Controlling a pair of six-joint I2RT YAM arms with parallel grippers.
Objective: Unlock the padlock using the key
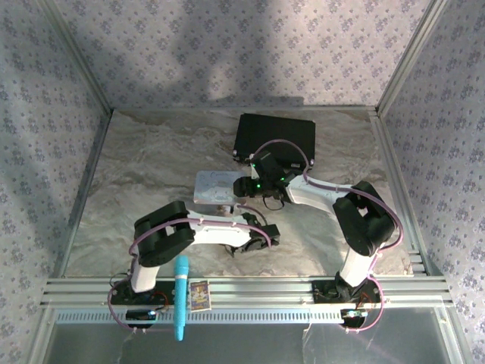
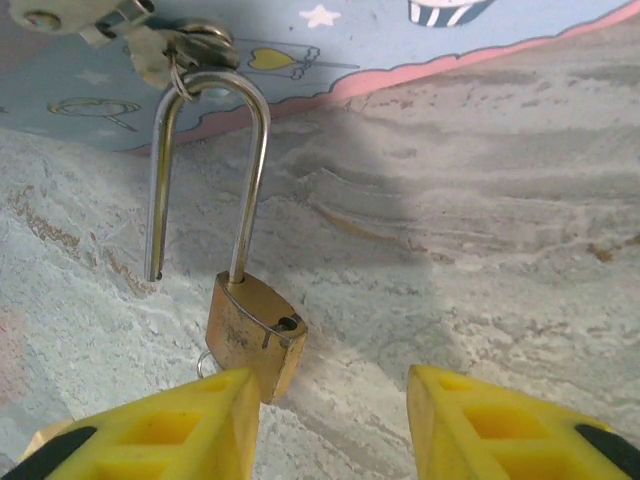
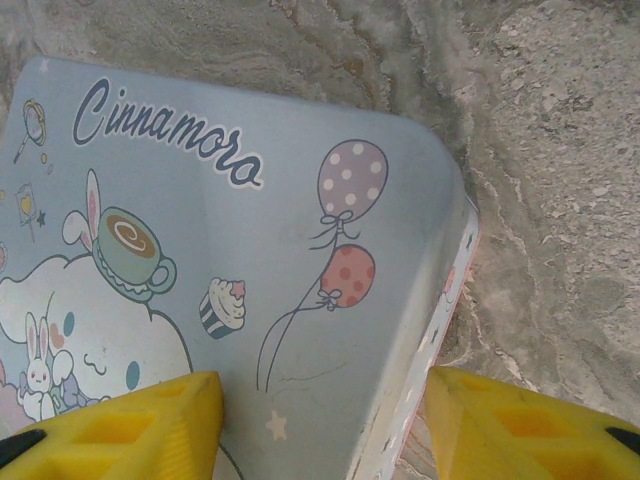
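The small brass-gold padlock (image 2: 255,335), silver shackle (image 2: 258,150) open, hooks on the pale blue cartoon tin (image 3: 250,250); left fingers (image 2: 170,430) are spread, right fingers (image 3: 500,420) are open over the tin.

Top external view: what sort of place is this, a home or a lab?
Likely a lab test booth: patterned walls close in a marble-look tabletop, an aluminium frame runs along its edge, and two robot arms are bolted there.
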